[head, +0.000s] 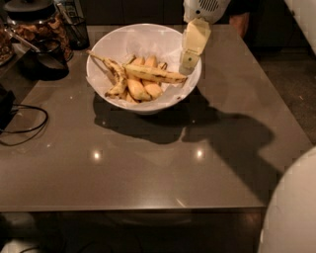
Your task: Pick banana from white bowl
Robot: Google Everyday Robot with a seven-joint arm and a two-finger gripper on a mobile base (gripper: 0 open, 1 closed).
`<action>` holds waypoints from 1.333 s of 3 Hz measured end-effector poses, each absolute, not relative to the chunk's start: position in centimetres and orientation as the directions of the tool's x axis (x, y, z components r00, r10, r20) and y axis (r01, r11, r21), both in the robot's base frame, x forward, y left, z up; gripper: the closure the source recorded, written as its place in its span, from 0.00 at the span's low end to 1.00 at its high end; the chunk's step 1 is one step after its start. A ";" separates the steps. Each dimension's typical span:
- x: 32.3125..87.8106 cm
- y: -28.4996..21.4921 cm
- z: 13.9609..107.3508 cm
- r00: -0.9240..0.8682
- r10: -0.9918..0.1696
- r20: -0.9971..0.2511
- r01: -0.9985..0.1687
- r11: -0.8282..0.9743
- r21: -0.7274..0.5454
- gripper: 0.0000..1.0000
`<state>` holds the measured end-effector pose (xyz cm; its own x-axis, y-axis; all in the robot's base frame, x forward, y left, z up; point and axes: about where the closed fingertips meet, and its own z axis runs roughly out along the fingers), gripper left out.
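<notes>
The white bowl (103, 84) stands on the grey table (148, 163) at the back centre. Inside it, the long pale yellow banana (154, 74) with dark streaks lies across the top of several plump orange-yellow bananas (138, 90). A thin spotted banana with a long stem (111, 68) leans at the bowl's left. The gripper (189, 63), cream-coloured, hangs from the arm's white wrist (205, 9) over the bowl's right rim, just above the long banana's right end. It holds nothing that I can see.
Dark glass jars with nuts (37, 24) and a black holder (76, 30) stand at the back left. A black cable (24, 131) loops on the table's left side. A white rounded robot part (294, 212) fills the lower right corner.
</notes>
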<state>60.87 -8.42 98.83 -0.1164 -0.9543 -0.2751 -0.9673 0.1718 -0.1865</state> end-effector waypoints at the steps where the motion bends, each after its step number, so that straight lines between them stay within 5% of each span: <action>1: 62.4 -6.7 98.8 -0.098 -0.952 -0.291 -0.972 0.154 -0.177 0.08; 2: 63.8 -5.5 97.8 -0.099 -0.950 -0.296 -0.976 0.151 -0.158 0.23; 4: 65.3 -4.9 96.1 -0.119 -0.951 -0.285 -0.978 0.162 -0.131 0.25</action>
